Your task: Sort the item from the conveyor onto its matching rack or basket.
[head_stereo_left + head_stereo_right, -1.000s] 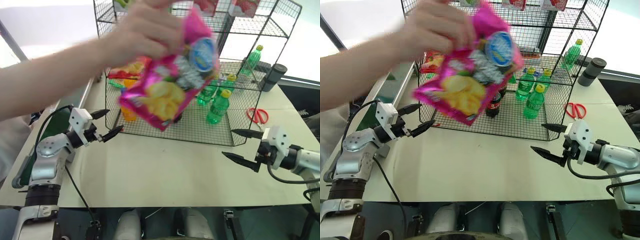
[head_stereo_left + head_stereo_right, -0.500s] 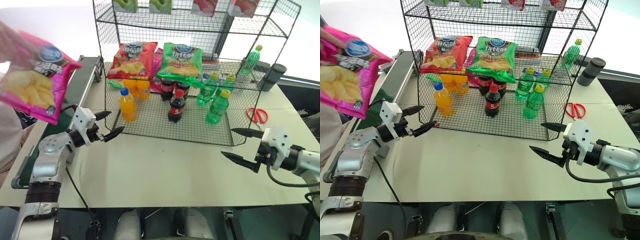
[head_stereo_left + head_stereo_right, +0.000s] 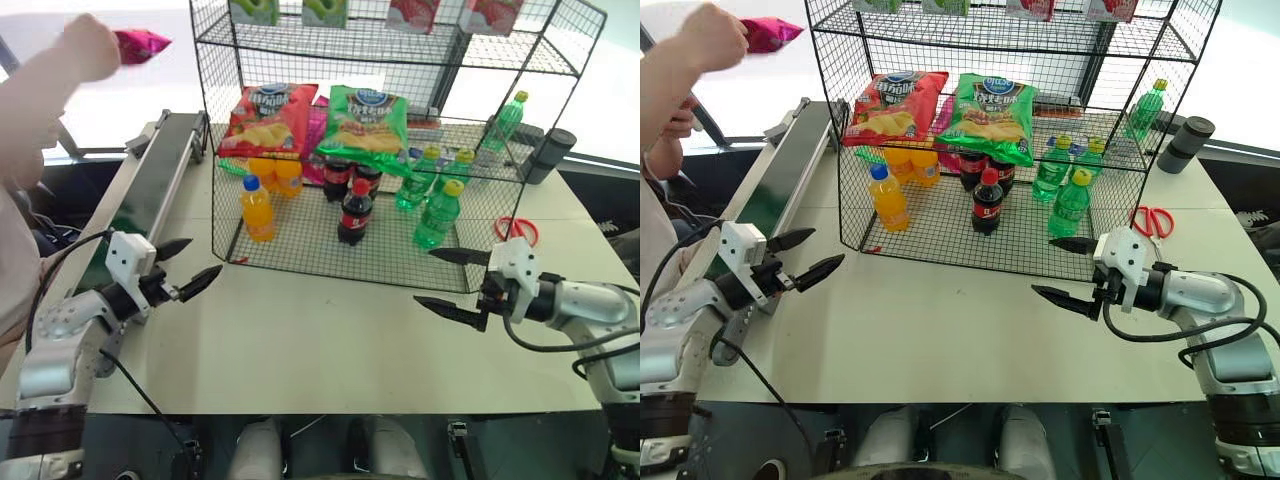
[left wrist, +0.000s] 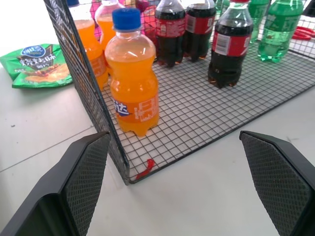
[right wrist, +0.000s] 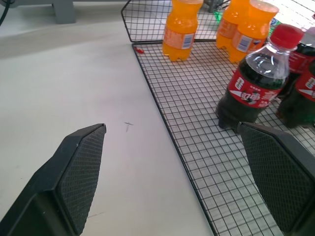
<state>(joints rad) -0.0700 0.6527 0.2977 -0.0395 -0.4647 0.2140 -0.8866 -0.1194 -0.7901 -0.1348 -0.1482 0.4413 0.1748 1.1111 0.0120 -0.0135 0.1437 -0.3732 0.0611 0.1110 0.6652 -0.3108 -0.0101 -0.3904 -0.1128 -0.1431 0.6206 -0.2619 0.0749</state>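
Magenta-pink crinkly chip bag (image 3: 141,44) in person's hand (image 3: 90,46); both pincers spread, empty; wait until bag lies on dark-green conveyor belt (image 3: 150,190).

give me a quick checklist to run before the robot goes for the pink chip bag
1. Pink chip bag on the conveyor: not ok, a person's hand holds it in the air above the belt's far end.
2. Left tool open and empty: ok.
3. Right tool open and empty: ok.
4. Person out of the left arm's path: not ok, the person stands beside the conveyor.
5. Matching spot on the rack: ok, red chip bag and green chip bag lie on the middle tier.
6. Free room on that tier for another bag: cannot tell.
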